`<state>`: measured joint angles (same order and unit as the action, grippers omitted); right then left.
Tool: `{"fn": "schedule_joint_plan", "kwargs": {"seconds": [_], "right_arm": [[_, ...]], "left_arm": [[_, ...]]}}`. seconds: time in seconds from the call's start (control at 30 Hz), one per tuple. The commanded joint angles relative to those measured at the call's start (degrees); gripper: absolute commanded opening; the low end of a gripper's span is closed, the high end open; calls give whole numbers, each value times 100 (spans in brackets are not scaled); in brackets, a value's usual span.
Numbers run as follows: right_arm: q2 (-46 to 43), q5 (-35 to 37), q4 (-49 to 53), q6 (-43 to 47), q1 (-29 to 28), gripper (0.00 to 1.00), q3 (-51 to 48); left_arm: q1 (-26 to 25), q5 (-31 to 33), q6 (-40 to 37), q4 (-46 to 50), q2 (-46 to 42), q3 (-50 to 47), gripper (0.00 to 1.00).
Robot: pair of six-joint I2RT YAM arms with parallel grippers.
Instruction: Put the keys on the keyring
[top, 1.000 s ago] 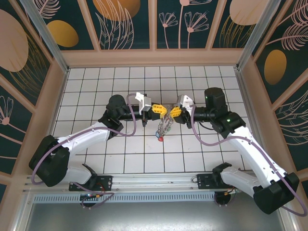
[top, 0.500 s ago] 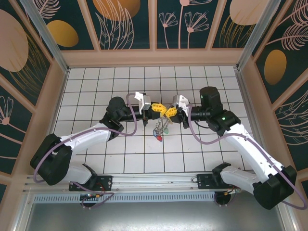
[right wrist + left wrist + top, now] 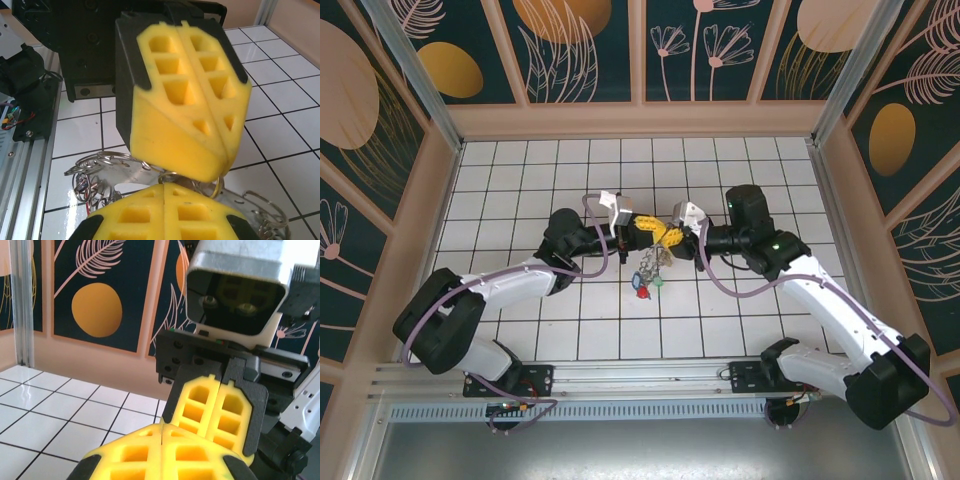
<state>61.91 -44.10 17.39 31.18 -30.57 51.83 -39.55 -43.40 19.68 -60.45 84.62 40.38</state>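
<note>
- Keyring (image 3: 650, 265) of grey, chain-like metal hangs in a bunch just below the spot where the two grippers meet, over the middle of the white tiled table (image 3: 520, 180).
- Keys (image 3: 642, 290) dangle at its lower end; a red tag and a green tag show there, well above the tiles.
- From the right wrist, loops of the ring (image 3: 100, 167) spread out under both pairs of yellow fingers, and one loop comes up right at their tips.
- Left gripper (image 3: 650, 232) has its fingers pressed together, with ring metal emerging at the tip (image 3: 210, 165), so it appears clamped on the keyring.
- Right gripper (image 3: 667, 236) also has its fingers together (image 3: 164, 192); whether it pinches any of the ring, I cannot tell.
- The two grippers point at each other, tip to tip and nearly touching; the left wrist view shows its own closed fingers (image 3: 164, 432) low down and the right gripper (image 3: 220, 405) directly opposite.
- Both arms reach inward from the near edge, elbows out to the sides.
</note>
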Motion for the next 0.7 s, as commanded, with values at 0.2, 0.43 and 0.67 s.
{"fn": "schedule_joint_plan", "kwargs": {"seconds": [0.2,0.43,0.67], "right_arm": [[-538,-410,510,169,575,9,-41],[-883,-531,348,37,845,23,331],[-650,-972,140,-86,819,29,482]], "left_arm": [[-103,26,721,-1760,-31,49,0],[-98,-229,651,-1692,-2,83,0],[-99,-386,566,-1595,28,114,0]]}}
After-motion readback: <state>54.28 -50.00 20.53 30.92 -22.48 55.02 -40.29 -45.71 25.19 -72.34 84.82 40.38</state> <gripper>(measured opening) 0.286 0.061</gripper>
